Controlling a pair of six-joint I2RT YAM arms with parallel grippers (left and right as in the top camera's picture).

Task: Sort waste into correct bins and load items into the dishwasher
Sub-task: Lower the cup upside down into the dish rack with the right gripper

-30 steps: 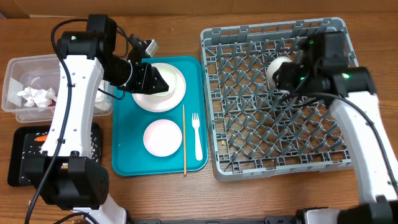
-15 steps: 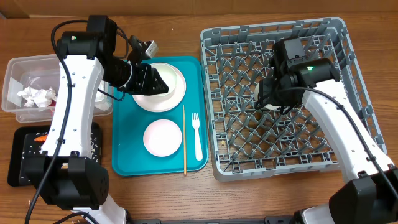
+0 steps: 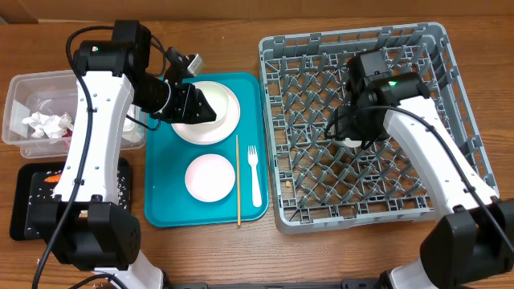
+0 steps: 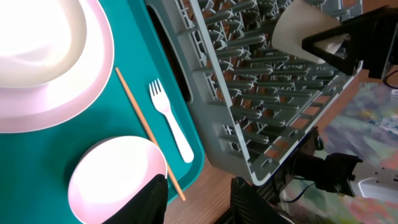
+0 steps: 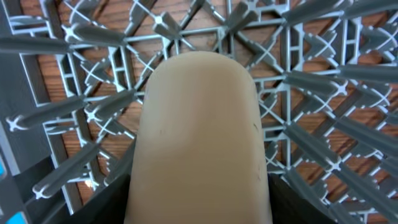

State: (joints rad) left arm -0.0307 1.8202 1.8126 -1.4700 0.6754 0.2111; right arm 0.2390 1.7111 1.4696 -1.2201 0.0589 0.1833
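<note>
My right gripper (image 3: 350,131) is shut on the small white cup (image 5: 199,124) and holds it low over the pegs in the middle of the grey dishwasher rack (image 3: 434,46). The cup (image 4: 300,30) also shows at the far end of the left wrist view. My left gripper (image 3: 202,107) hovers open and empty over the pink plate (image 3: 230,120) and the bowl (image 4: 31,37) on it. A second bowl (image 3: 210,177) and the white fork (image 3: 255,175) lie on the teal tray (image 3: 161,189). In the left wrist view the left gripper (image 4: 196,202) stands above that bowl's edge.
A thin wooden stick (image 3: 238,181) lies on the teal tray beside the fork. At the far left a clear tub (image 3: 16,96) holds crumpled napkins (image 3: 46,123). A black tray (image 3: 32,210) below it holds a carrot (image 3: 52,180) and scraps.
My right gripper has carried the cup from the rack's rear right leftward and toward the rack's middle, lower over the pegs. The left arm has not moved.
</note>
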